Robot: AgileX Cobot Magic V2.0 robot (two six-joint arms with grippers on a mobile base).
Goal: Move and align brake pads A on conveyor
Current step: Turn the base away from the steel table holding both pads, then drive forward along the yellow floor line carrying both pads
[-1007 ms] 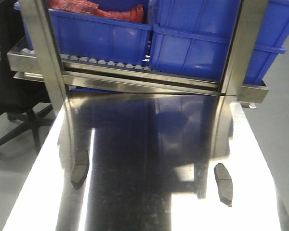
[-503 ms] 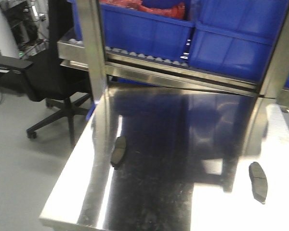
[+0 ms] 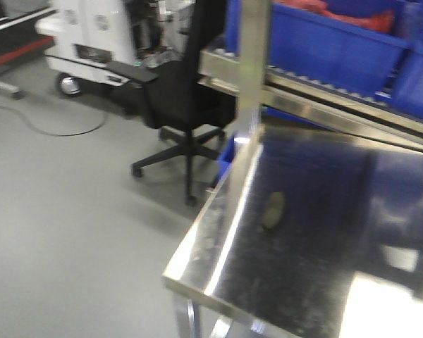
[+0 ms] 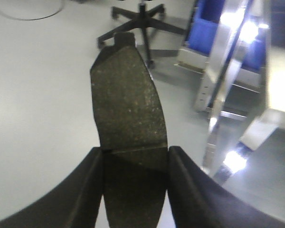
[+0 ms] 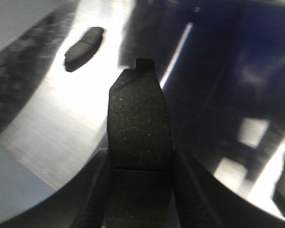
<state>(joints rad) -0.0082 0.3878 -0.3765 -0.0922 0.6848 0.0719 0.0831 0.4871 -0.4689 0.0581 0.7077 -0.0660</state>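
My left gripper (image 4: 135, 159) is shut on a brake pad (image 4: 128, 99), a dark-grey oblong with a groove across it. It hangs over the grey floor, off the table. Over the shiny steel table (image 5: 47, 109), my right gripper (image 5: 141, 164) is shut on a second brake pad (image 5: 138, 123). A third pad (image 5: 84, 49) lies flat on the table ahead and to the left of it. In the front view one pad (image 3: 273, 209) lies near the table's left edge. A dark band with a red edge (image 3: 17, 46) shows far upper left; I cannot tell if it is the conveyor.
A black office chair (image 3: 180, 105) stands on the floor left of the steel table (image 3: 218, 246). Behind the table is a roller rack (image 3: 317, 98) with blue bins (image 3: 324, 42). A white wheeled machine (image 3: 92, 42) and a cable (image 3: 49, 127) are at the upper left.
The front view has swung left: the table slid to the right of the frame, and the floor, chair and white machine came in. The right-hand pad left the view.
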